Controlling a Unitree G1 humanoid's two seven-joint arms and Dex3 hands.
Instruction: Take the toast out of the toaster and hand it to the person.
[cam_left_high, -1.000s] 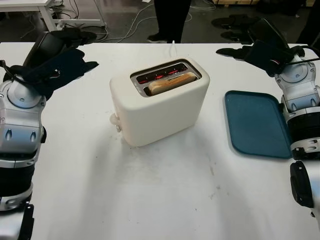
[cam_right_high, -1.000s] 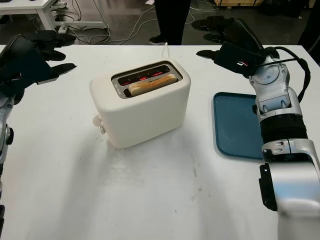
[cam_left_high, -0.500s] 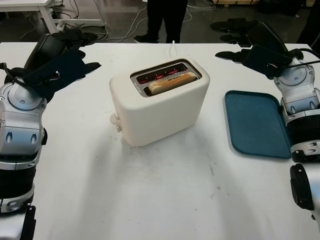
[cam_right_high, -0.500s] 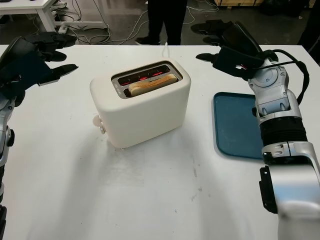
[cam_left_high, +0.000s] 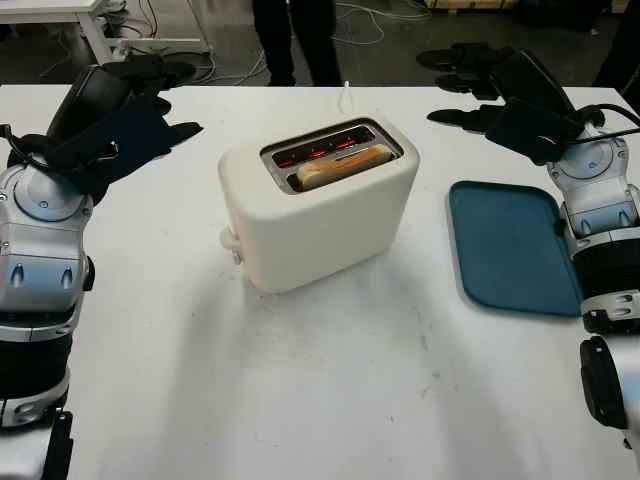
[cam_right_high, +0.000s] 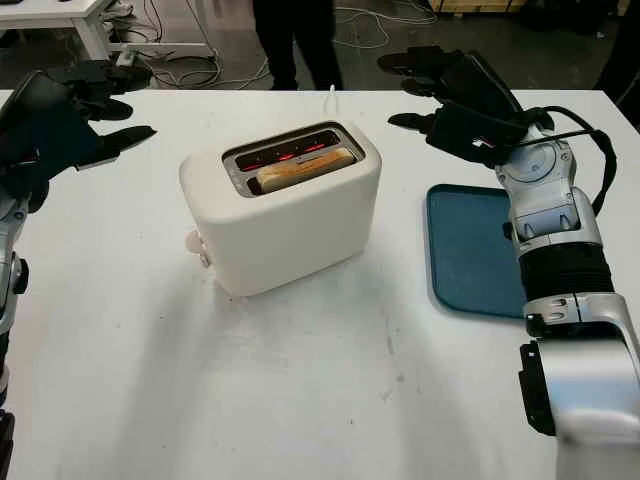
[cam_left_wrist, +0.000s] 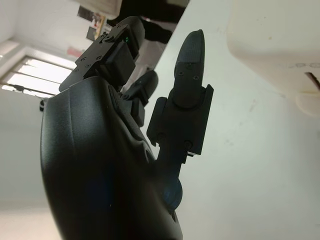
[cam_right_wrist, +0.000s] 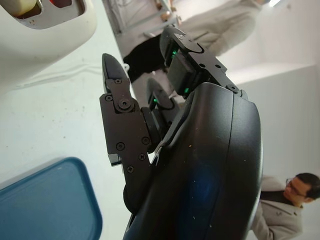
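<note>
Left eye view looks down on a white worktop (cam_left_high: 330, 390) with a cream toaster (cam_left_high: 318, 205) standing near its middle. One slice of toast (cam_left_high: 345, 165) sits in the toaster's nearer slot, its top edge poking just above the rim, while the slot behind it glows red inside.

From where I stand, the right hand (cam_right_high: 455, 95) hangs above the worktop's far edge, open and holding nothing. The toaster, with the toast in it, lies off to that hand's left and a little nearer the robot, well apart from the fingers. A teal tray (cam_left_high: 515, 248) lies flat on the worktop just below and nearer than this hand, beside the right forearm.

The left hand (cam_left_high: 120, 120) is raised at the far left side of the worktop, also open and carrying nothing. The toaster is to its right, with a clear stretch of worktop between them; the toaster's small side knob (cam_left_high: 229, 240) faces toward this arm.

A person (cam_left_high: 295, 40) in dark trousers stands on the floor past the far edge, beyond both hands, roughly behind the toaster
</note>
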